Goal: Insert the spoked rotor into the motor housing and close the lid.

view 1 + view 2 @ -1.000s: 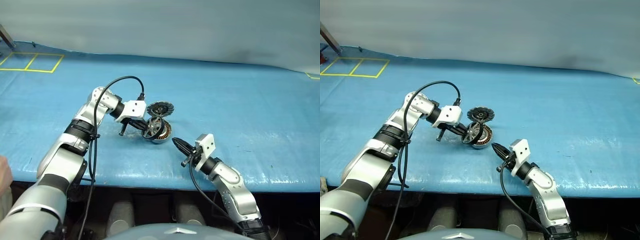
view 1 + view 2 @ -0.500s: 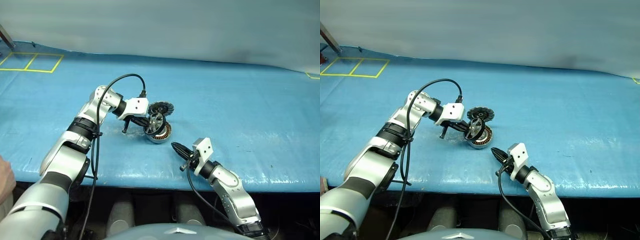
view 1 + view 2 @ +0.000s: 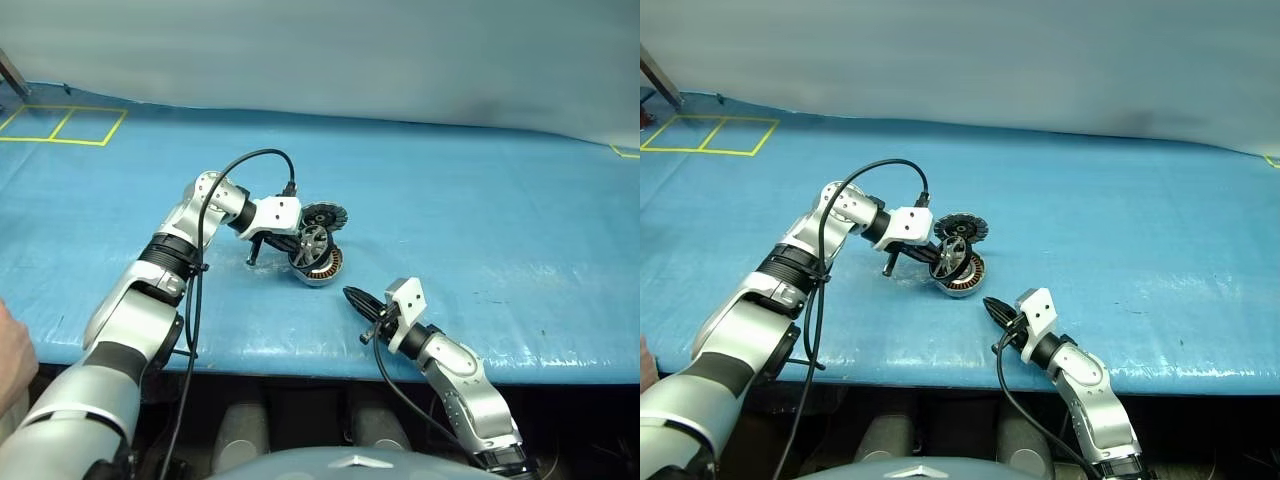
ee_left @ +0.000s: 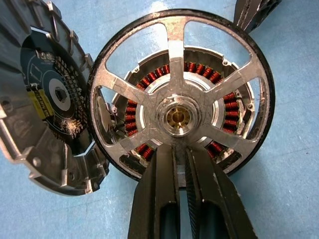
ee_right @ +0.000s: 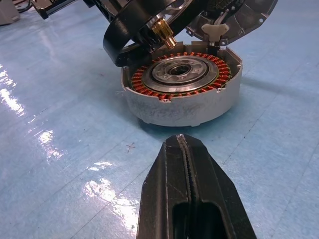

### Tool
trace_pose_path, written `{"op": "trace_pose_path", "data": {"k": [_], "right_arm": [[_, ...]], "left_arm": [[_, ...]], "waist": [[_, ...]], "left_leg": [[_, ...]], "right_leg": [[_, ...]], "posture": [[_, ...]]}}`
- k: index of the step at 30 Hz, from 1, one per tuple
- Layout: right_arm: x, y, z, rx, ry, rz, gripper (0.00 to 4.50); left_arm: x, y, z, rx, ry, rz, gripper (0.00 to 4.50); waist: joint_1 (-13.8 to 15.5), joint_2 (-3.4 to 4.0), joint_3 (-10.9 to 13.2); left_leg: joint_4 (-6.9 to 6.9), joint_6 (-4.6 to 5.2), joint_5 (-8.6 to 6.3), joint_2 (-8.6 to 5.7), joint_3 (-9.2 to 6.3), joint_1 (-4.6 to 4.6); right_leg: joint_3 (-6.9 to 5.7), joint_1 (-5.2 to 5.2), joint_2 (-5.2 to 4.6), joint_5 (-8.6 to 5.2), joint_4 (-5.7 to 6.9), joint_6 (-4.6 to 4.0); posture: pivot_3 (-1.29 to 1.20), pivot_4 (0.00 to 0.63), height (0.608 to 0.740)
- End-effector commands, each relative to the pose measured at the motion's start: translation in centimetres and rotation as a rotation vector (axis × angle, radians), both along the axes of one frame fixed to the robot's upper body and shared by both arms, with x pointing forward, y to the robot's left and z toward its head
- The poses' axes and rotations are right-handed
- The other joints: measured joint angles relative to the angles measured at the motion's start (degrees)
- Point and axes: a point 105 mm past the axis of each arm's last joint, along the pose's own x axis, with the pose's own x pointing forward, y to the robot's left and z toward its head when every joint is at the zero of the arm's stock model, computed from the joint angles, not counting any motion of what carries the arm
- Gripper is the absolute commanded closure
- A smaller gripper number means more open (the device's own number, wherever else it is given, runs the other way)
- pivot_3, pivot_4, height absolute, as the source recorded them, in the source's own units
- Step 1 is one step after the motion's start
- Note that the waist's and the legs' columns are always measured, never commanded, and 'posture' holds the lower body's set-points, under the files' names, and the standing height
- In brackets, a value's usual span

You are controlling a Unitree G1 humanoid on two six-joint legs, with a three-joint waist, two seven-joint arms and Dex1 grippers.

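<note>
Work surface: blue tarp-like sheet (image 3: 480, 200), slightly wrinkled, glossy under overhead light. Yellow tape rectangles (image 3: 62, 125) marked at far left; short yellow mark (image 3: 627, 152) at far right. Pale grey-blue backdrop (image 3: 320, 50) behind far edge. Dark gap below near edge.

We see two arms of silver-grey rounded segments joined by black ribbed collars, each ending in a white boxy wrist block. A black cable loops in an arc over the left arm and another trails under the right. Each of the left claw (image 3: 297, 243) and right claw (image 3: 352, 295) has two slim black tapered fingers.
</note>
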Motion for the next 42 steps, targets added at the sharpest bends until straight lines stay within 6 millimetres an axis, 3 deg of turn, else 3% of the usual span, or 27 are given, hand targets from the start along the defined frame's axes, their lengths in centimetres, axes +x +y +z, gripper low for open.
{"op": "trace_pose_path", "data": {"k": [1,3,12,17,22,27,35,38,42], "right_arm": [[0.1,0.1,0.8,0.008,-0.037,0.000,4.50],[0.2,0.1,0.8,0.008,-0.038,0.000,4.50],[0.3,-0.1,0.7,0.008,-0.036,-0.010,4.50],[0.4,-0.2,0.6,0.007,-0.039,-0.017,4.50],[1.4,-0.9,2.9,-0.015,-0.125,-0.078,4.50],[3.6,-2.4,3.9,-0.133,-0.143,-0.184,4.50],[8.6,-2.5,7.5,-0.188,-0.229,-0.131,4.50],[10.9,-2.1,9.0,-0.176,-0.244,-0.101,4.50],[13.1,-0.1,10.8,-0.145,-0.254,-0.018,4.50]], "left_arm": [[0.5,-0.2,1.2,-0.010,-0.050,-0.010,3.35],[0.6,-0.5,1.5,-0.046,-0.049,0.008,2.67],[0.3,-0.1,2.7,-0.123,-0.014,0.025,2.67],[-0.9,0.8,2.7,-0.164,0.046,0.028,2.67],[-2.7,2.4,2.0,-0.253,0.080,0.080,2.67],[-3.8,2.7,0.7,-0.421,0.049,0.157,2.67],[-5.0,2.4,-1.6,-0.556,0.067,0.272,2.67],[-5.3,2.2,-1.9,-0.584,0.085,0.302,2.67],[-5.4,2.4,-2.6,-0.569,0.106,0.343,2.67]], "waist": [[0.0,0.00,0.0],[0.0,0.00,0.0],[0.0,0.00,0.0],[-0.2,0.00,0.0],[-0.4,0.04,0.0],[-0.2,0.04,0.0],[0.0,0.05,0.0],[-0.1,0.08,0.0],[-0.4,0.09,0.0]], "left_leg": [[0.00,0.00,0.00,0.00,0.00,0.00],[0.00,0.00,0.00,0.00,0.00,-0.01],[0.00,0.00,0.00,0.00,0.00,-0.01],[-0.02,0.00,0.00,0.00,0.00,0.01],[-0.03,0.00,0.00,0.02,0.00,0.03],[0.00,-0.01,0.01,0.02,0.03,0.11],[0.02,0.03,0.07,0.00,0.04,0.19],[0.00,0.04,0.07,0.01,0.04,0.20],[-0.08,0.04,0.07,0.01,0.03,0.20]], "right_leg": [[0.00,0.00,0.00,0.00,0.00,0.00],[0.00,0.00,0.00,0.00,0.00,0.00],[0.00,0.00,0.00,0.00,0.00,0.00],[0.01,0.00,0.00,0.01,-0.01,-0.01],[0.02,0.00,0.00,0.01,0.02,-0.05],[0.07,0.04,0.00,0.03,0.05,-0.06],[0.07,0.14,0.00,0.07,0.04,-0.07],[0.07,0.15,0.02,0.15,0.04,-0.17],[0.07,0.13,0.04,0.23,0.01,-0.28]], "posture": [[0.00,0.150,0.740],[0.00,0.150,0.740],[0.00,0.150,0.740],[0.00,0.150,0.740],[0.00,0.150,0.740],[0.00,0.150,0.740],[0.00,0.150,0.740],[0.00,0.150,0.740],[0.00,0.150,0.740]]}}
